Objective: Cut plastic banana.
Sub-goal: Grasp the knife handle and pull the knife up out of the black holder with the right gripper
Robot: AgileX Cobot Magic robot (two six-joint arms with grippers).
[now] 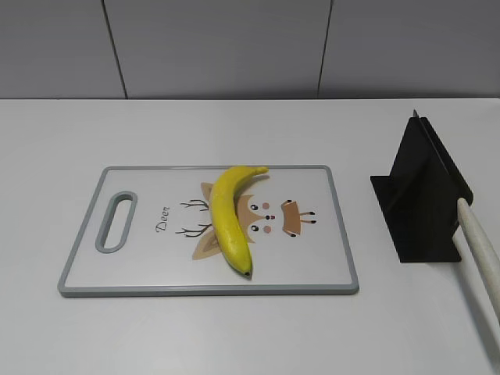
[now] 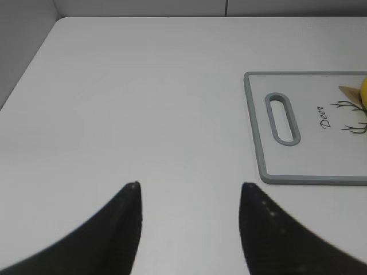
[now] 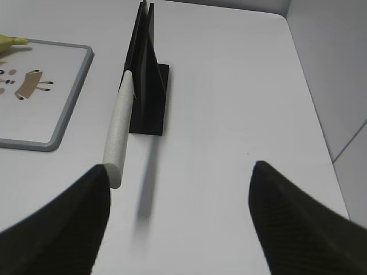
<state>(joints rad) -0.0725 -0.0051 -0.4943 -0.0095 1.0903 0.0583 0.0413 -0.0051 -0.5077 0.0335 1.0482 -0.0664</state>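
The plastic banana (image 1: 230, 216) is glossy yellow and curved. It lies across the middle of the white, grey-rimmed cutting board (image 1: 312, 258), dark tip toward the front. A sliver of it shows in the left wrist view (image 2: 363, 91), and its stem end shows in the right wrist view (image 3: 8, 40). A knife with a white handle (image 1: 480, 250) sits in a black stand (image 1: 426, 195) on the right. My left gripper (image 2: 190, 184) is open and empty over bare table, left of the board (image 2: 321, 166). My right gripper (image 3: 180, 165) is open, its left finger just beside the handle's end (image 3: 117, 140).
The board has a handle slot (image 1: 116, 221) at its left end and a deer picture under the banana. A grey panelled wall stands behind the white table. Neither gripper shows in the exterior view.
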